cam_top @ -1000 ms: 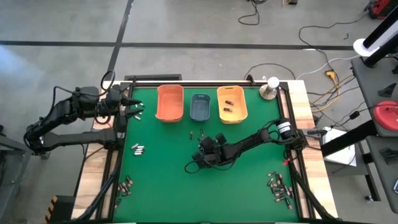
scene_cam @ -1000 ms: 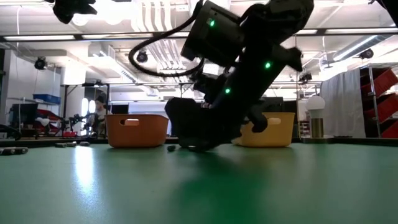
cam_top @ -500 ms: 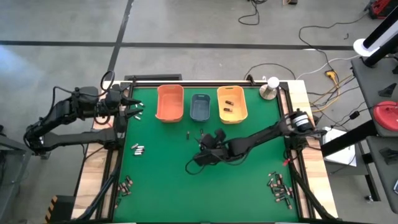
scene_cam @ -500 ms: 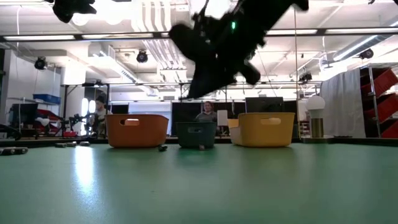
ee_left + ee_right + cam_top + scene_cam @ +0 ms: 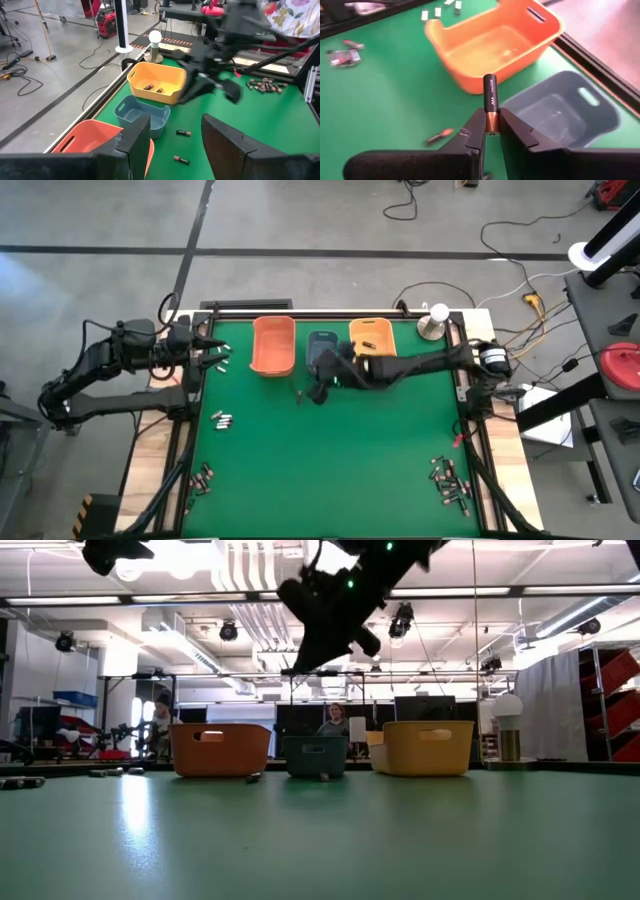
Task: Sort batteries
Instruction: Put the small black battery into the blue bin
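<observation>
My right gripper [image 5: 491,131] hangs above the green table near the front of the blue-grey bin [image 5: 560,112], shut on a black AAA battery [image 5: 490,95] with a coppery end. In the high view it [image 5: 318,390] is just in front of the orange bin [image 5: 273,345] and the blue-grey bin [image 5: 322,345]. The yellow bin [image 5: 372,345] holds two batteries [image 5: 152,88]. Loose batteries [image 5: 183,133] lie flat on the mat by the bins. My left gripper [image 5: 172,145] waits open at the table's far left [image 5: 212,352]. My right gripper pinches the battery's coppery end [image 5: 491,121] between its two fingertips. The battery runs on along the fingers and its black body sticks out past their free ends. It is lifted clear of the table, above the mat in front of the bins.
Groups of batteries lie at the left [image 5: 222,420], near left [image 5: 202,478] and near right [image 5: 450,480] of the mat, and a few beside my left gripper [image 5: 216,362]. A lamp with a round bulb [image 5: 436,320] stands at the far right corner. A person [image 5: 335,720] shows beyond the table.
My right gripper has risen from the mat in the table's middle and gone toward the far edge, up to the front of the orange and blue-grey bins. The low view shows it climbing from table height to well above the bins.
</observation>
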Action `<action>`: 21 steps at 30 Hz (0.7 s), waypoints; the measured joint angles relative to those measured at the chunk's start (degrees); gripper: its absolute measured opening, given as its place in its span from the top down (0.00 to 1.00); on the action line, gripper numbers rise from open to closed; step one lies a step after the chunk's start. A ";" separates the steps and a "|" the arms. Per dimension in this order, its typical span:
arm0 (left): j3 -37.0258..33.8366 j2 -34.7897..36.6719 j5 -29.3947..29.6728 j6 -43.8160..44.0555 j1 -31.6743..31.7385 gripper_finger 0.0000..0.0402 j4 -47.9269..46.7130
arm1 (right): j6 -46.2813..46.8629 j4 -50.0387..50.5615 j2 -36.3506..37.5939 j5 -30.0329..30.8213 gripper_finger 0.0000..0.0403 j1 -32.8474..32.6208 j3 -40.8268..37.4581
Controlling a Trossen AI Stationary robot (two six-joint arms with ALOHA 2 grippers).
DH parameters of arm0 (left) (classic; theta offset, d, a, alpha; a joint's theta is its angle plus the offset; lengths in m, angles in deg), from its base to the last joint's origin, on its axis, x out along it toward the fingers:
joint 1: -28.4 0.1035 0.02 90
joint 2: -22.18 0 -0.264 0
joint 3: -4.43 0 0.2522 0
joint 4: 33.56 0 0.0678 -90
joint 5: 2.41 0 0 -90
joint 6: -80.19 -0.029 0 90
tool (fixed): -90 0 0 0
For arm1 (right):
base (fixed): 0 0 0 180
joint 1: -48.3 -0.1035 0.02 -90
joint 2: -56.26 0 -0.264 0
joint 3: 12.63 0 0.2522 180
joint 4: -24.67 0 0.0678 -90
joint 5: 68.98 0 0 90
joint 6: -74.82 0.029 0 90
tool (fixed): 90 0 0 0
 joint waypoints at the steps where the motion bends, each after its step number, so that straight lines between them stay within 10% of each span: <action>1: 0.00 0.20 0.00 0.33 0.00 0.61 0.00 | -0.95 0.78 0.00 -1.14 0.92 1.61 0.19; 21: 0.09 0.20 2.10 4.51 0.00 0.61 2.19 | -19.79 19.47 -15.17 -22.72 0.92 19.89 14.58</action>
